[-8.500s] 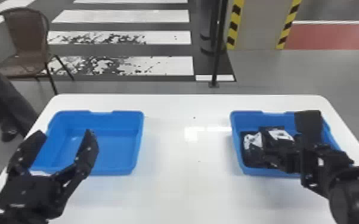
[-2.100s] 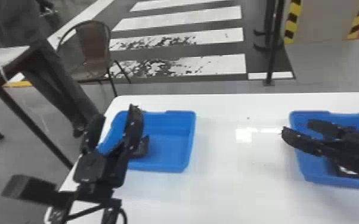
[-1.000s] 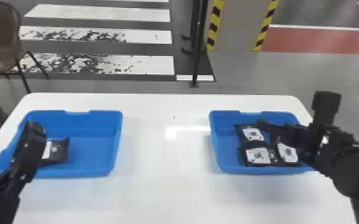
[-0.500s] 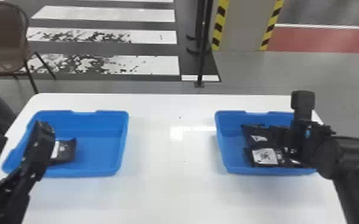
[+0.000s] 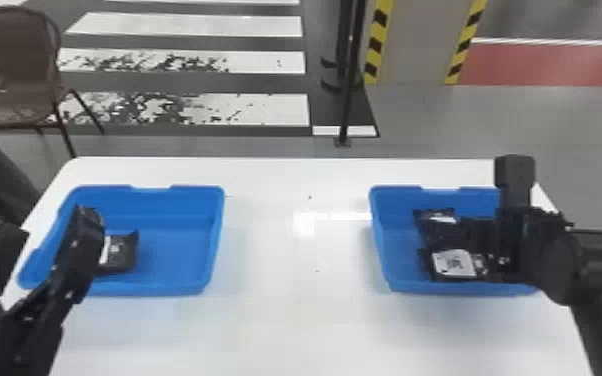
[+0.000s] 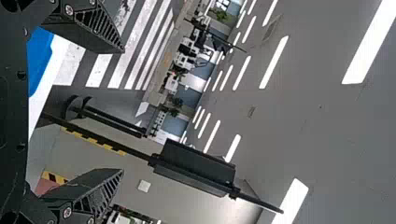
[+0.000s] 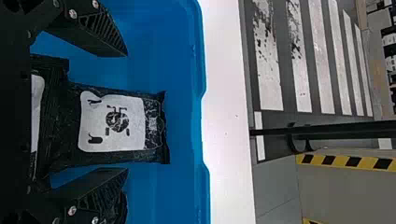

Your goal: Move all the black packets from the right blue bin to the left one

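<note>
- At the head view's lower left, the left gripper (image 5: 47, 220) stood wide; a black packet (image 5: 124, 252) lay in the left bin (image 5: 165, 287).
- At right, the right gripper (image 5: 530, 240) partly hid packets (image 5: 454, 262) in the right bin (image 5: 382, 240); its wrist view showed wide-set fingers (image 7: 105, 35).

Can't count the packets (image 5: 455, 262) partly hidden by the right claw (image 5: 507, 235). Find the chair (image 5: 20, 65) cut off at the head view's left edge.
</note>
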Available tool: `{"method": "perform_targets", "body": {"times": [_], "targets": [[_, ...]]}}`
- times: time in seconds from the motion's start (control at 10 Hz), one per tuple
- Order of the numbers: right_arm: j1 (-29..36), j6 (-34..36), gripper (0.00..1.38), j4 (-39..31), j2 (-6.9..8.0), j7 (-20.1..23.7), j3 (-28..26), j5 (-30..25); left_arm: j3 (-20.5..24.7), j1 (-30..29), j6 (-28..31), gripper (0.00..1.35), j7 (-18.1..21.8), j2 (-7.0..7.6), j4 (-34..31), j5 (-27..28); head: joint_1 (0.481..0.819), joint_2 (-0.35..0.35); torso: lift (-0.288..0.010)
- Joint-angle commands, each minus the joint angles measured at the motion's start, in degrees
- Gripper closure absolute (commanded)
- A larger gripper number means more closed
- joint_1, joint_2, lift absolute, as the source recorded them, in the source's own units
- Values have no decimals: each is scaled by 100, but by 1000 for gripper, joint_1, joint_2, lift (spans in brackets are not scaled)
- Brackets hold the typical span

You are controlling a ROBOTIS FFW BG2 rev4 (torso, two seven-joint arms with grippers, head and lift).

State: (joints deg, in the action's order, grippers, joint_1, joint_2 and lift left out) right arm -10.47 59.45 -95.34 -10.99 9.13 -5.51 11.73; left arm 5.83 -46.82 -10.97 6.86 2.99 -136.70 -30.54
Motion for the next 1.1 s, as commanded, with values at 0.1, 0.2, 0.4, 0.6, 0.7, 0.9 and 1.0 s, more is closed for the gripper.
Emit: {"method": "perform_targets", "body": {"times": [0.1, 0.2, 0.4, 0.6, 0.7, 0.9, 1.0], "targets": [[-65, 17, 162, 190, 0, 1, 2, 27, 0, 13, 28, 128, 9, 0, 22, -19, 695, -28, -140], [-93, 87, 168, 218, 0, 1, 2, 4, 0, 27, 42, 128, 26, 0, 36, -19, 695, -28, -140], [-149, 228, 478, 345, -9, 1, 2, 27, 0, 56, 42, 130, 35, 0, 93, -31, 695, -31, -140], [-177, 298, 808, 443, -26, 1, 2, 107, 0, 70, 0, 130, 53, 0, 121, -31, 695, -31, -140], [-191, 326, 1041, 513, -53, 9, 2, 141, 0, 84, -14, 130, 53, 0, 135, -31, 695, -29, -140], [6, 31, 1108, 232, -61, 71, -9, 119, 0, 84, -84, 130, 53, 0, 163, -42, 695, -29, -140], [160, -265, 1108, -35, -61, 97, -66, 130, 0, 98, -126, 130, 53, 0, 191, -42, 695, -28, -140]]}}
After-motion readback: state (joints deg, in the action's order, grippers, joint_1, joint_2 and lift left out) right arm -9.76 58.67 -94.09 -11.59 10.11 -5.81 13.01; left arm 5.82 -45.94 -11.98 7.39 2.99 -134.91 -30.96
